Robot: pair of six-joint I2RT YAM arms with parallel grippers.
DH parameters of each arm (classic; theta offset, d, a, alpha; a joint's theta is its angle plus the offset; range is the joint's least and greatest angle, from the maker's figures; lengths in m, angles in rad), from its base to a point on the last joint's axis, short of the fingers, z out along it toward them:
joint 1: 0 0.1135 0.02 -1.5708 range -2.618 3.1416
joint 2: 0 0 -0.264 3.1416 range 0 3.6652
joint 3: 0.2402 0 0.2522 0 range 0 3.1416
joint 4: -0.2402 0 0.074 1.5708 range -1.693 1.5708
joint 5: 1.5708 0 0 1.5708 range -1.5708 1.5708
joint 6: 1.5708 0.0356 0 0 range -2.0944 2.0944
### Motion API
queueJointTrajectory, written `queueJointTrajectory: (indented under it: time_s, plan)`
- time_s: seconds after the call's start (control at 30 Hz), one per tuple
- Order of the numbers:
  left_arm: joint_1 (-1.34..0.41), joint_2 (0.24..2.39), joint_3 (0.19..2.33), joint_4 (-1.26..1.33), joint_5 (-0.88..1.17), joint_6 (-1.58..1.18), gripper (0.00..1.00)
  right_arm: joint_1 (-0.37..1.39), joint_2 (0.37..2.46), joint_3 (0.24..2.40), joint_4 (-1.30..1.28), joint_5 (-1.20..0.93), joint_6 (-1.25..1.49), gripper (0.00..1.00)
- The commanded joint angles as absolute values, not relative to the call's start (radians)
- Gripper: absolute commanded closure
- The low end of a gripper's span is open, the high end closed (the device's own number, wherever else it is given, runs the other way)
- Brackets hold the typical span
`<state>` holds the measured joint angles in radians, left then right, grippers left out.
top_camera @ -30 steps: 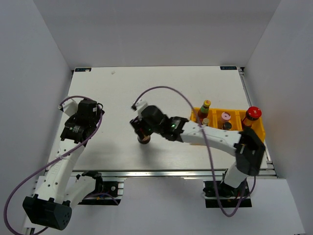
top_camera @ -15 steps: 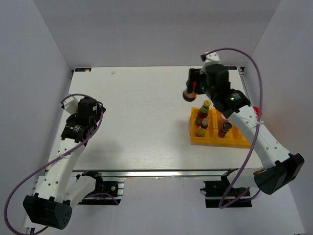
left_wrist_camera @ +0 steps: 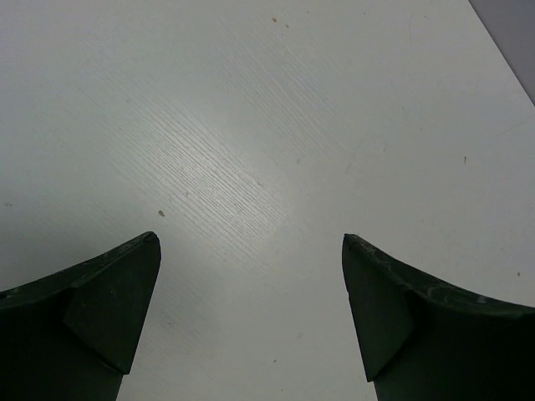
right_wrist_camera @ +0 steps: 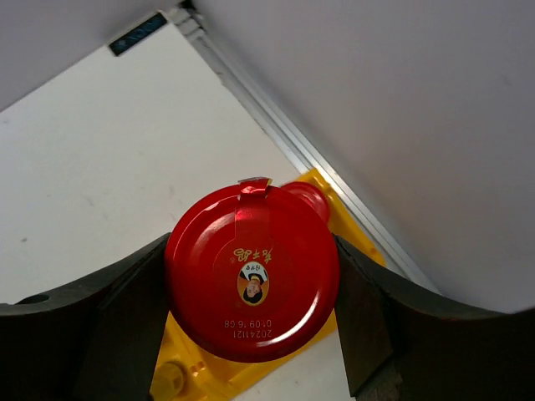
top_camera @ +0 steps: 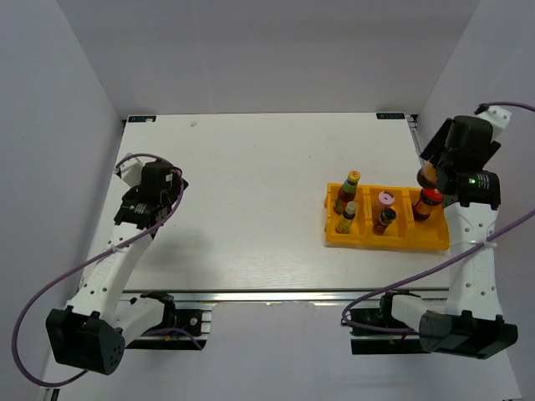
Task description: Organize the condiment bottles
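Note:
My right gripper (top_camera: 430, 172) is shut on a stout dark jar with a red cap (right_wrist_camera: 252, 271) and holds it above the right end of the yellow tray (top_camera: 393, 241). The second red-capped jar (top_camera: 429, 201) stands in the tray's right compartment, just beneath; its cap (right_wrist_camera: 308, 200) peeks out behind the held one. The pink-capped bottle (top_camera: 385, 199) and the black-capped bottle (top_camera: 384, 219) stand in the middle compartment. The two slim bottles, orange-capped (top_camera: 352, 180) and yellow-capped (top_camera: 349, 214), stand in the left one. My left gripper (left_wrist_camera: 251, 301) is open and empty over bare table at the left (top_camera: 159, 182).
The table's right edge rail (right_wrist_camera: 276, 125) and the grey side wall (right_wrist_camera: 401, 100) lie close to the held jar. The white table (top_camera: 251, 184) stretches between the two arms.
My right arm has carried the red-capped jar from the middle of the table, past the back, to above the tray's right end. The left arm has shifted slightly.

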<state>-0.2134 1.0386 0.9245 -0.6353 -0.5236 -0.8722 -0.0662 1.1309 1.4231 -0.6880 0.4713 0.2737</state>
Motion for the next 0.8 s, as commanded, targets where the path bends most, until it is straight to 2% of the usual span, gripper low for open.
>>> queueJointTrajectory:
  time_s: [0.0,0.33,0.77]
  plan:
    - [-0.219,1.054,0.942,-0.581,-0.485,-0.841,0.02,-0.139,1.089,1.408,-0.661,0.526,0.327,0.90]
    - [-0.219,1.103,0.968,-0.577,-0.474,-0.827,0.02,-0.232,1.012,1.207,-0.667,0.541,0.364,0.90]
    - [-0.218,1.104,0.966,-0.589,-0.497,-0.825,0.02,-0.264,0.983,0.991,-0.462,0.557,0.354,0.90]
